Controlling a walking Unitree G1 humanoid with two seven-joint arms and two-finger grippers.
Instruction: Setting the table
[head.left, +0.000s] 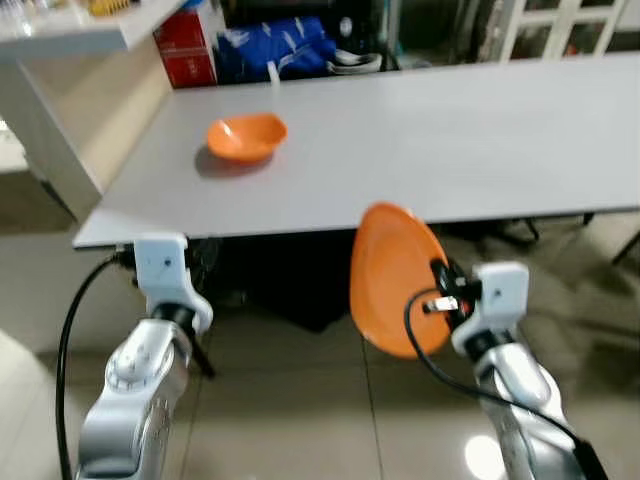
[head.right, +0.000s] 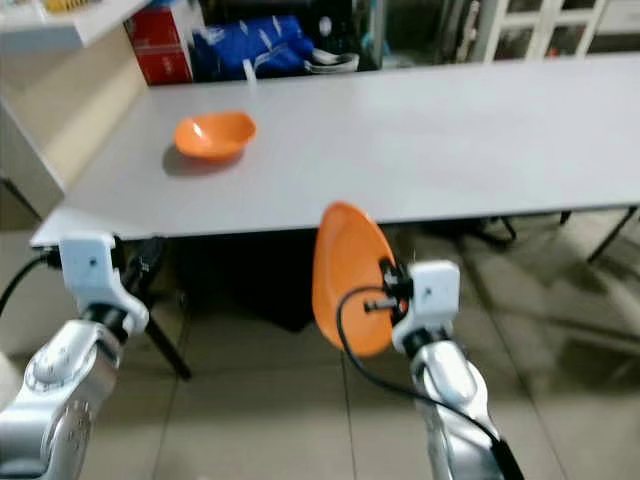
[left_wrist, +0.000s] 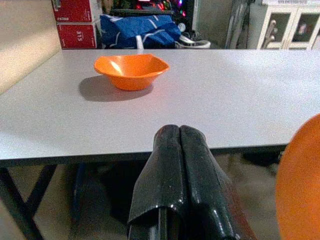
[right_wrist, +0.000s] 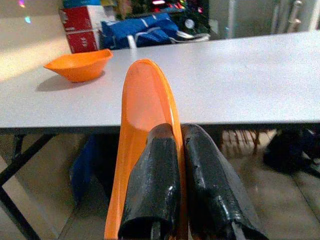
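While our right gripper (right_wrist: 172, 145) pinches the rim of an orange plate (head.left: 395, 275), held on edge just below the near edge of the grey table (head.left: 450, 140), our left gripper (left_wrist: 179, 142) hangs empty, fingers pressed together. An orange bowl (head.left: 245, 137) sits on the tabletop's left.

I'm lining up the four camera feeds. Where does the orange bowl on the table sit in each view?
Left eye view: orange bowl upper left, on the grey table.
Right eye view: bowl upper left, nearer the picture's edge.
Left wrist view: bowl above the left gripper.
Right wrist view: bowl beside the orange plate held by the right gripper.
Shared landmark: red box.
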